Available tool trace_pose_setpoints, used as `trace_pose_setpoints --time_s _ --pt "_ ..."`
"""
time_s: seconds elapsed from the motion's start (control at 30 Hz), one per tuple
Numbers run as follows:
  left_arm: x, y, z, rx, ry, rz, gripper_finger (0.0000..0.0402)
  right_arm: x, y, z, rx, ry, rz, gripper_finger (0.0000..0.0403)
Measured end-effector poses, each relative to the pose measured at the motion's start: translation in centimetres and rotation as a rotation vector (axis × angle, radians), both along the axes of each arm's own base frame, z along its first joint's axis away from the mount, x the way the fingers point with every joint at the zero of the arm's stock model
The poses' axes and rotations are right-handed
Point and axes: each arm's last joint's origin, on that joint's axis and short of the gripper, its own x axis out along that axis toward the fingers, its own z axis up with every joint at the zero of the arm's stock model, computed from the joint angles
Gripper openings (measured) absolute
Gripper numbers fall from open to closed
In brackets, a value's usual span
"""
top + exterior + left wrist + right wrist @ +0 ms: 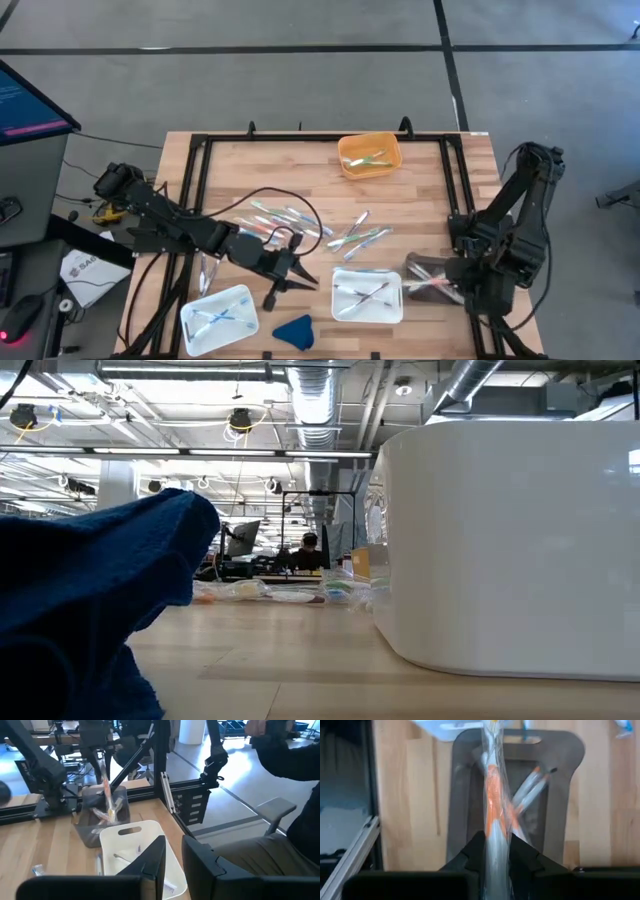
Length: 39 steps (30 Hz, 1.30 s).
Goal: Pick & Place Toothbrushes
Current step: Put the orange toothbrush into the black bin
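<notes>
While the left gripper (298, 277) hangs high over the bare wood with its two fingers drawn near together and nothing seen between them, the risk on that side is a judgement of clutter: loose toothbrushes (285, 218) lie scattered just beyond its tips, toward the orange bin (369, 155), and a black cable (262, 196) loops across them, so a reach into the pile could snag the cable or drag two sticks at once. Just beside the fingers, on the near side, sit a blue cloth (293, 330) and a white tray (218, 318) with a few brushes in it; a second white tray (367, 295) lies just past the tips toward the other arm. Farther right, the right gripper (496, 851) is pinched on an orange-and-white toothbrush (493, 795), which stands straight out from between the fingers, in a clear wrapper as far as can be told, its far end over the grey tray (565, 780) directly ahead. Two more orange-tipped brushes (532, 785) already lie slanted in that tray. Held by one end only, the long brush could swing or slip in the wrapper, and if let go high or off-centre it may strike the rim, bounce off the brushes below, or land across the wall.
</notes>
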Motion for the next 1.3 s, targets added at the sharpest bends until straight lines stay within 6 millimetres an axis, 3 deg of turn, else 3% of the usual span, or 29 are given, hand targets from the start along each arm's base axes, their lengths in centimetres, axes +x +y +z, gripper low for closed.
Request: trace_pose_setpoints --time_s 0.17,0.43,0.8,1.0,1.3 --pt "-0.1 -0.2 0.0 -0.009 0.003 -0.007 0.0057 -1.2 0.3 0.1 0.009 0.04 0.069 0.0046" --pt "-0.1 -0.3 0.0 -0.022 0.004 -0.005 0.0057 -1.1 0.6 -0.8 -0.039 0.103 0.045 0.0046" --pt "-0.1 -0.3 0.1 -0.023 -0.001 -0.001 0.0057 -0.1 1.0 -4.4 -0.041 0.117 0.105 0.0046" --pt "-0.1 -0.3 0.1 -0.024 -0.004 -0.001 0.0057 0.4 0.2 -6.3 -0.048 0.172 0.094 0.0047" --pt "-0.1 -0.3 0.2 -0.026 -0.008 -0.002 0.0057 0.9 -1.2 -7.0 -0.098 0.222 -0.034 0.011"
